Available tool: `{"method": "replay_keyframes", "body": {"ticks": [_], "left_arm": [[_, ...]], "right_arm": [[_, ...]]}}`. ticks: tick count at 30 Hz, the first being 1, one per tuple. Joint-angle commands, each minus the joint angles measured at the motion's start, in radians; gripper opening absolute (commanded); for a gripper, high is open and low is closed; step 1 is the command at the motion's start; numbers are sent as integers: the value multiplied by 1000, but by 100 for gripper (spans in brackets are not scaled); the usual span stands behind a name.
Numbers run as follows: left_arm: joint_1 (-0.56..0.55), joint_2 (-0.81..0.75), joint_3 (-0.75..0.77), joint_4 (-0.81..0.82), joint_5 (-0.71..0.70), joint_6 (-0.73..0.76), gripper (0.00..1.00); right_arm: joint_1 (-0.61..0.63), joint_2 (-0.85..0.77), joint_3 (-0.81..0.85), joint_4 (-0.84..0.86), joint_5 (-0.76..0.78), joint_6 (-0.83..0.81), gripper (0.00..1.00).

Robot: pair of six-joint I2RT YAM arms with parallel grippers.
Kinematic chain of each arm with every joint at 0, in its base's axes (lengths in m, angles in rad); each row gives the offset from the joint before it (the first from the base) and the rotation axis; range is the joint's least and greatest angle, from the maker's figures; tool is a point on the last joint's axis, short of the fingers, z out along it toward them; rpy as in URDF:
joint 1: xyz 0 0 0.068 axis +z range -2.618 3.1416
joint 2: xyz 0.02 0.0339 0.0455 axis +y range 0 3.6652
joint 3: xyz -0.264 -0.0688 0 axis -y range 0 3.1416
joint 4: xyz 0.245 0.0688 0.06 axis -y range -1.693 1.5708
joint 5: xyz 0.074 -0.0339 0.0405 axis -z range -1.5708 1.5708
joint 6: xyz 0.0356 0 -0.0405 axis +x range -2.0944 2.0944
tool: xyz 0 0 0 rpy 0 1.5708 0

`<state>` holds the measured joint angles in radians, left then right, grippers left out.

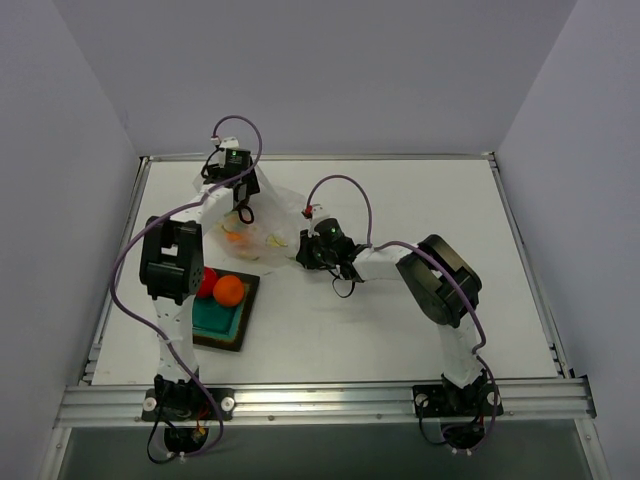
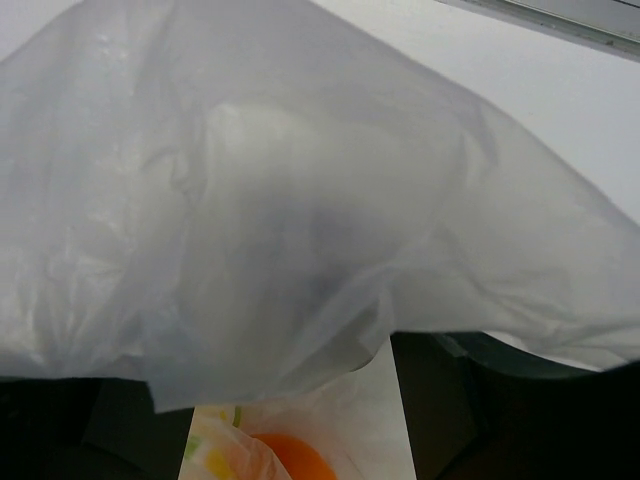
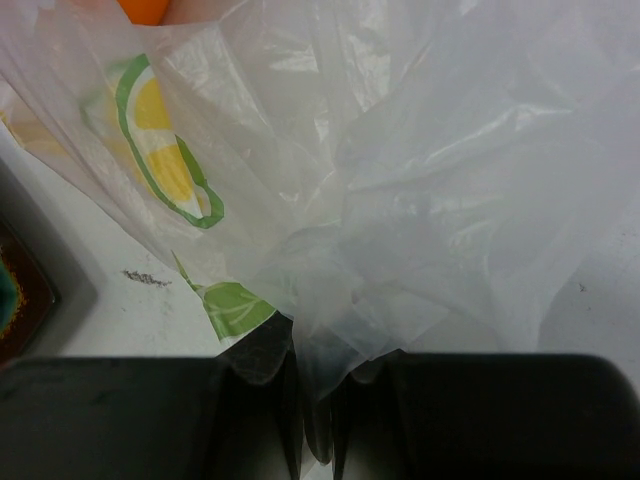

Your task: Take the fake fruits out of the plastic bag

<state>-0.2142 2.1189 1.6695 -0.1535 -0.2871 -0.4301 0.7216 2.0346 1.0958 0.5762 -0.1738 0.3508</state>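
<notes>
**One orange fruit in the bag, two at the dish**

Your large clear wrinkly plastic bag printed with yellow-green citrus slices [image 1: 270,218] lies on the white desk [image 1: 400,320] left of and slightly above the centre of the top view, between your two arms. Your right fingers [image 3: 150,420] are closed narrow on a bunched fold of its film at the bag's right edge. Your left fingers [image 2: 60,440] are at the bag's upper left edge. In the left wrist view they stand wide apart at the two lower corners, with film draped across them and nothing visibly clamped. A small glossy orange fake fruit [image 1: 235,237] shows through the film in the bag's left part. At lower left of the top view, a glossy red fake fruit [image 1: 206,282] and a second orange fake fruit [image 1: 231,290] sit side by side, touching, at the upper edge of the square teal dish with a dark rim [image 1: 222,325]. The left arm partly hides the red one.
</notes>
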Motion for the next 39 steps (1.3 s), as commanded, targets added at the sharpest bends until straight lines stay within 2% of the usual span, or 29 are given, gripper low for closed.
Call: {"method": "replay_keyframes", "body": {"ticks": [1, 7, 13, 18, 23, 26, 31, 34, 39], "left_arm": [[13, -8, -8, 37, 43, 10, 66], [18, 30, 21, 3, 37, 19, 71], [18, 12, -17, 48, 49, 13, 74], [25, 53, 33, 0, 36, 24, 84], [29, 93, 87, -37, 39, 21, 85], [29, 86, 82, -20, 46, 11, 74], [29, 24, -10, 44, 72, -2, 48], [29, -39, -75, 72, 97, -15, 40], [29, -145, -143, 92, 163, -78, 35]], "right_arm": [[2, 9, 27, -1, -15, 2, 7], [6, 13, 30, -3, -15, 1, 7], [7, 19, 35, -7, -13, -4, 7], [7, 15, 33, -7, -15, -6, 6], [7, 13, 32, -7, -15, -7, 6], [7, 13, 30, -7, -13, -7, 6], [6, 18, 32, -7, -15, -6, 6], [3, 13, 29, -6, -12, -3, 6], [1, 13, 21, 5, -7, -3, 6]]}}
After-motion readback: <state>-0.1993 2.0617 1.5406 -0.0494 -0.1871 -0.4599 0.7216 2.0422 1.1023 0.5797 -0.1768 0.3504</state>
